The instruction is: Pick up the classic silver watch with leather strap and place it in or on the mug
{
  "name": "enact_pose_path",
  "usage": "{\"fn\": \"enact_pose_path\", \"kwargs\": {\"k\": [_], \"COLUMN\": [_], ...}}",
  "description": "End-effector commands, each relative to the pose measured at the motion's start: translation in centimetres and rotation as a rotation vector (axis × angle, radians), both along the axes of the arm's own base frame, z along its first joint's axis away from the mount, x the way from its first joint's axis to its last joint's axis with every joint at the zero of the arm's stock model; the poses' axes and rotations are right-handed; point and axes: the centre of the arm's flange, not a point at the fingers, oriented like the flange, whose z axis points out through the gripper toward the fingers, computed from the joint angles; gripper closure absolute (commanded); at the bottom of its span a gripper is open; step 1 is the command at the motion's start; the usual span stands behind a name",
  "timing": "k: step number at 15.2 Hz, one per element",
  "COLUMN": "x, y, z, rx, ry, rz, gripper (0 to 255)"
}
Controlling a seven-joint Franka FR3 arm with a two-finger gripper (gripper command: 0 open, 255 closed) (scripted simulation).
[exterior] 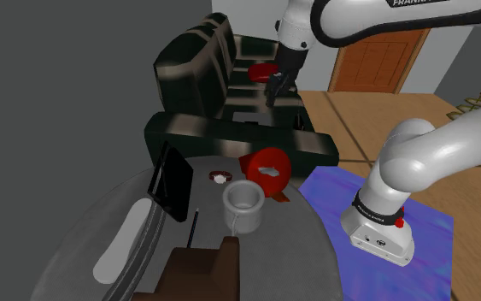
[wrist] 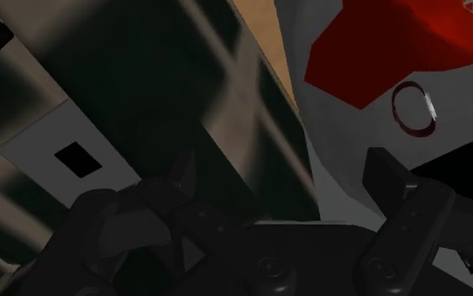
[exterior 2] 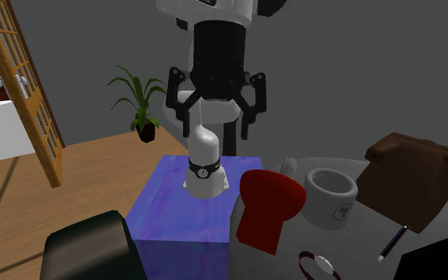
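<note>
The watch [exterior: 220, 177] lies flat on the round grey table [exterior: 119, 214], a small silver face on a dark red strap loop. It rests between a black upright panel and a red object, just behind the white mug [exterior: 243, 206]. The second exterior view has the watch [exterior 2: 319, 262] at the table's near edge and the mug [exterior 2: 331, 194] upright beyond it. My gripper [exterior: 275, 88] hangs high over the dark sofa, well away from the table, open and holding nothing. Its fingers stand spread in the second exterior view [exterior 2: 214, 107]. In the wrist view the watch [wrist: 415, 108] lies far beyond the gripper [wrist: 283, 174].
A red object [exterior: 268, 171] stands beside the mug. A black panel [exterior: 172, 181], a pen [exterior: 192, 229], a brown object [exterior: 200, 269] and a long white object [exterior: 127, 239] share the table. The dark sofa [exterior: 204, 77] sits behind it. The stand [exterior 2: 190, 207] has a blue top.
</note>
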Motion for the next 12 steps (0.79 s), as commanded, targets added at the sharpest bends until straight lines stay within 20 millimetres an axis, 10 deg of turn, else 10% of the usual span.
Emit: {"fn": "enact_pose_path", "kwargs": {"k": [1, 12], "x": [0.2, 1.2], "y": [2.1, 13.5], "z": [-1.9, -12.2], "rx": [-0.011, -0.076], "ry": [-0.020, -0.117], "rz": [-0.001, 0.002], "gripper": [0, 0]}}
